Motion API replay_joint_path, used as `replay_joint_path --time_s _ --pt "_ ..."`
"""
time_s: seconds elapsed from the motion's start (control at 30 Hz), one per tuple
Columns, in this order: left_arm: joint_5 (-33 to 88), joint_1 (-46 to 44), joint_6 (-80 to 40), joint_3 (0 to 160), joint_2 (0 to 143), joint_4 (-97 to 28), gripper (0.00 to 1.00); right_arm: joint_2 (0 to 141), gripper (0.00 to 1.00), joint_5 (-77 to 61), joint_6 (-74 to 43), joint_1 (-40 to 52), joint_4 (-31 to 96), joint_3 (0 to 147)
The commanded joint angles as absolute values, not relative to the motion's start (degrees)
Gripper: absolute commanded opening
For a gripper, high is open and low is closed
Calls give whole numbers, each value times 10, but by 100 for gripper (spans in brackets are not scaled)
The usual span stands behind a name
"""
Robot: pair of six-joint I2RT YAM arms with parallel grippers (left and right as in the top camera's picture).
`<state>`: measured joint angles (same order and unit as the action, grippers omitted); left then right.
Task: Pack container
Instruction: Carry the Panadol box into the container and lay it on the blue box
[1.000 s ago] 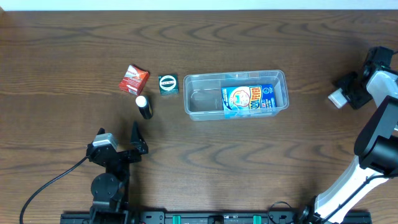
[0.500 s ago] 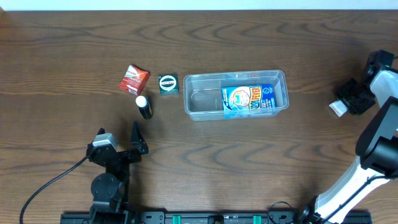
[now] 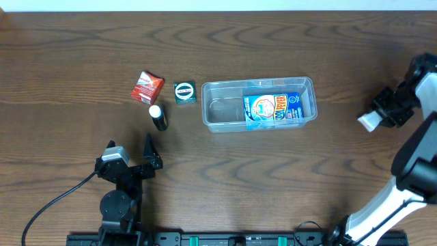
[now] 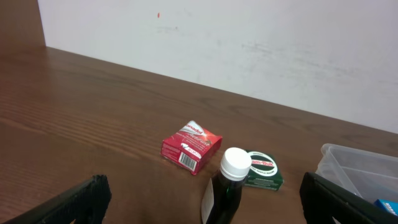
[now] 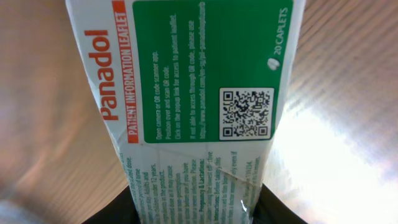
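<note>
The clear plastic container (image 3: pixel 259 104) sits mid-table with a blue packet (image 3: pixel 273 108) lying in its right half; its corner shows in the left wrist view (image 4: pixel 354 167). My right gripper (image 3: pixel 379 114) at the far right is shut on a white and green Panadol box (image 5: pixel 193 106), whose white end (image 3: pixel 367 122) sticks out toward the left. My left gripper (image 3: pixel 133 160) is open and empty at the front left. A dark bottle with a white cap (image 3: pixel 158 117) (image 4: pixel 227 186) stands just ahead of it.
A red packet (image 3: pixel 147 87) (image 4: pixel 191 145) and a green packet (image 3: pixel 184 91) (image 4: pixel 262 170) lie left of the container, behind the bottle. A white wall runs along the table's far edge in the left wrist view.
My right gripper has risen a little and shifted toward the front, and its box end has swung leftward, then forward. The left arm and the table's things have not moved.
</note>
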<state>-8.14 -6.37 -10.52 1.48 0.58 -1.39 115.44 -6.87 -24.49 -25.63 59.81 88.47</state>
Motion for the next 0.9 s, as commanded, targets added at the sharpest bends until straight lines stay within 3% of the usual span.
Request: replay_joint_path --time_s 0.0,0.23,0.5,0.87 --pt "-95 -60 -106 2 3 -34 98 1074 38 -103 -215 -235 608 908" --pt "-95 -60 -106 2 3 -34 98 967 41 -136 -206 -168 642 908" --pt "-95 -60 -106 2 3 -34 98 907 41 -135 -206 -11 657 907" --pt "-95 -60 -106 2 3 -34 98 920 41 -3 -287 176 651 870"
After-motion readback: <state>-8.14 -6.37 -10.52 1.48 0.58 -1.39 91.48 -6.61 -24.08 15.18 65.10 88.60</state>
